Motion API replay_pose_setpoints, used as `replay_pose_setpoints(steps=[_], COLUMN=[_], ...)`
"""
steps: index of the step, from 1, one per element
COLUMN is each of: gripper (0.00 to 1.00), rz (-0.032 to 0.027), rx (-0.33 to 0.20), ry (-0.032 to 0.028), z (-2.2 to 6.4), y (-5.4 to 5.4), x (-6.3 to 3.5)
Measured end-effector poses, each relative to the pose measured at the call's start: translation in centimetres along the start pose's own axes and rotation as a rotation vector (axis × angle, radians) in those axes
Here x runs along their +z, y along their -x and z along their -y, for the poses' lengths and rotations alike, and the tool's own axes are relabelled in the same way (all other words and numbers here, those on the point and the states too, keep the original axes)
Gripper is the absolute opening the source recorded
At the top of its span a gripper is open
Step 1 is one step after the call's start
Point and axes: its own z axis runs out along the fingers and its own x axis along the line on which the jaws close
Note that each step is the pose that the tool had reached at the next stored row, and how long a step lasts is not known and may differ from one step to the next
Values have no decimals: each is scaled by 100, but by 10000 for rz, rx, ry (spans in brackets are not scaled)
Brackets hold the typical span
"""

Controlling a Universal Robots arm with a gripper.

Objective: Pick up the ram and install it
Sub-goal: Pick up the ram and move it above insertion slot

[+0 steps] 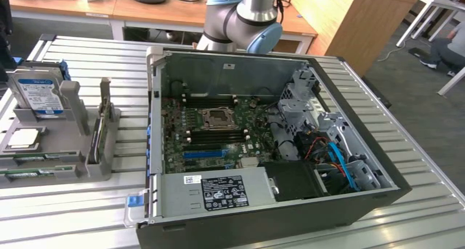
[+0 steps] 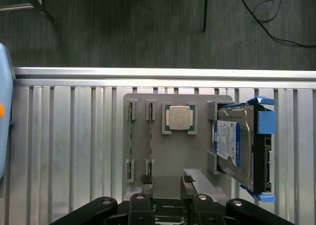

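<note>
Wrist view: ram on edge in grey holder, long axis toward spread, empty hand.

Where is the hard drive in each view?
Exterior view: hard drive at the exterior view's far left, standing in the grey holder.
Wrist view: hard drive leaning at the holder's end, beside the processor chip.
Shared landmark: the square silver processor chip, next to the drive in both.
</note>
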Motion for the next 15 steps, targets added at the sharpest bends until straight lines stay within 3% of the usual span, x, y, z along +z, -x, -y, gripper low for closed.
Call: replay_pose_setpoints(steps=[15], gripper=[36], rz=[-1], rx=[0], ry=[0], z=[1], y=[-74], x=[-2])
